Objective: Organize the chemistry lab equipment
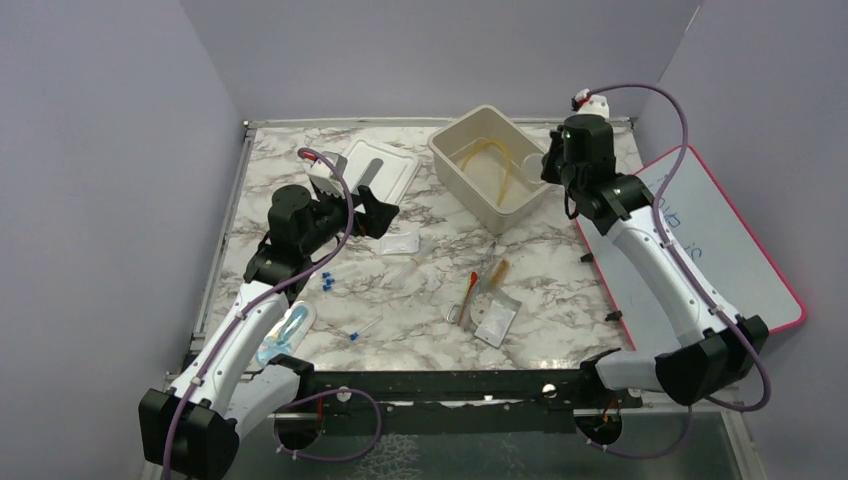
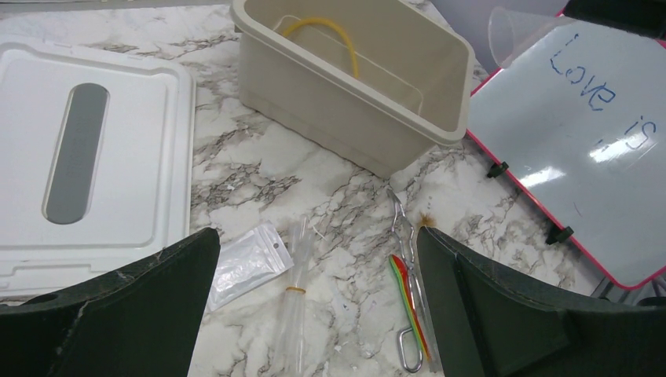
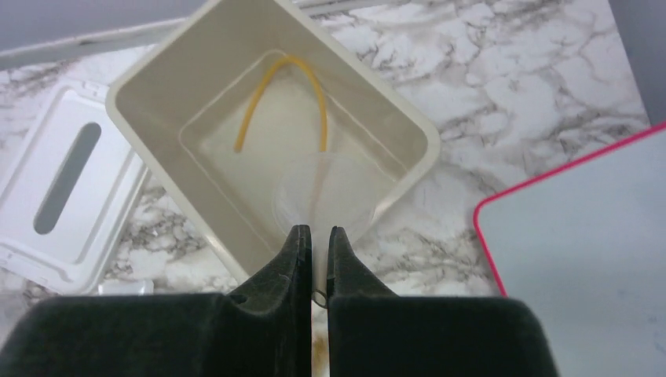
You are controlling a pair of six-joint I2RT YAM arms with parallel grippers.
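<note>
My right gripper (image 1: 553, 165) (image 3: 320, 236) is shut on a clear plastic funnel (image 3: 326, 192) and holds it over the right side of a beige bin (image 1: 478, 205). An amber tubing coil (image 3: 283, 86) lies inside the bin. My left gripper (image 1: 375, 212) (image 2: 318, 314) is open and empty above the table. Below it lie a clear packet (image 2: 243, 263), a banded bundle of clear tubes (image 2: 294, 298), thin metal tongs (image 2: 404, 236) and a red-tipped multicoloured dropper (image 2: 408, 294). Tiny blue-capped pieces (image 1: 327, 280) lie by the left arm. Another clear packet (image 1: 495, 320) lies at mid-table.
The bin's white lid (image 1: 378, 170) (image 2: 94, 157) lies flat at the back left. A pink-edged whiteboard (image 1: 710, 235) (image 2: 581, 133) leans at the right edge. A bluish packet (image 1: 283, 335) lies by the left arm's lower link. Walls close in the table on three sides.
</note>
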